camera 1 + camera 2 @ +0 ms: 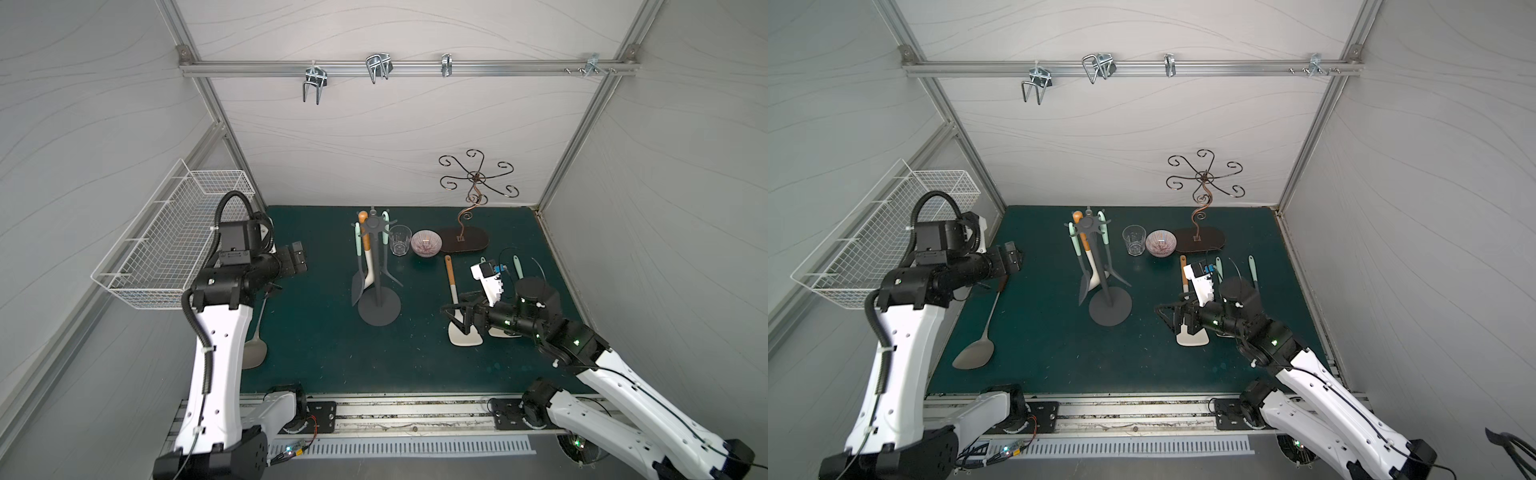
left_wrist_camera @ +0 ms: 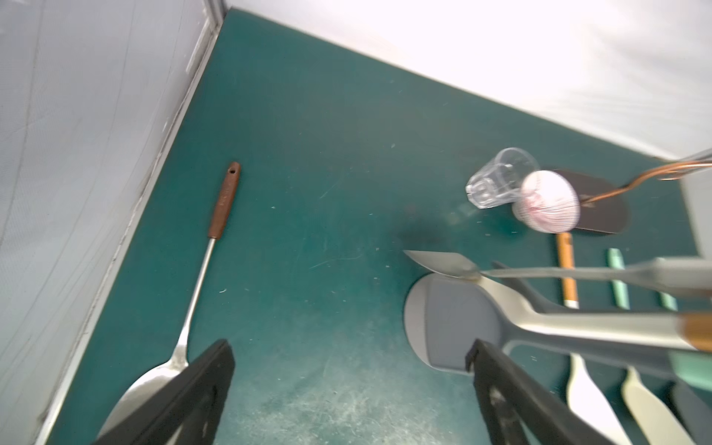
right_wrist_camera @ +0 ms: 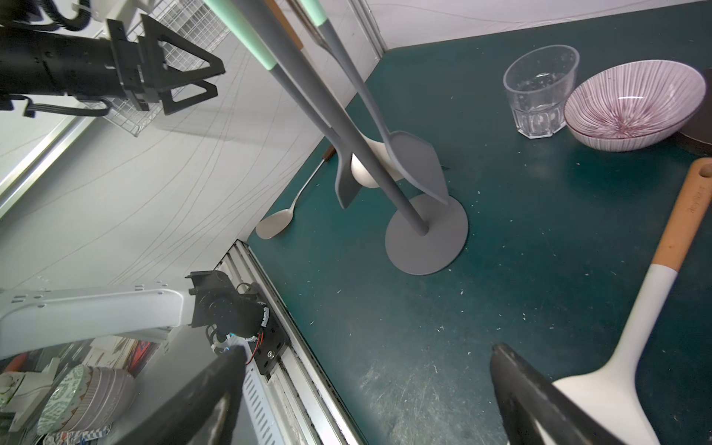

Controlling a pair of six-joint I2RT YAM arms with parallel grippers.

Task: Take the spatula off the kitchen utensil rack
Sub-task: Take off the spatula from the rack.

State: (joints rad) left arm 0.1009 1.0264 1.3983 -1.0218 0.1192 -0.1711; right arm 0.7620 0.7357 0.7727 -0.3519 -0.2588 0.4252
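In both top views, the kitchen utensil rack (image 1: 380, 309) stands on the counter (image 1: 316, 332), with a grey spatula (image 1: 357, 286) hanging from its hooks. The left end effector (image 1: 302, 259) hovers to the rack's left.

In the left wrist view, its fingers (image 2: 215, 366) are spread, released and empty.

In the right wrist view, the right end effector (image 3: 368, 358) is also released, above a white spatula (image 3: 616, 370) lying to the rack's right.

top views: high at the front, side by side, looking down on the whole mat (image 1: 324, 353) | left wrist: close over mat, faces rack (image 2: 443, 319) | right wrist: low, close, faces rack too
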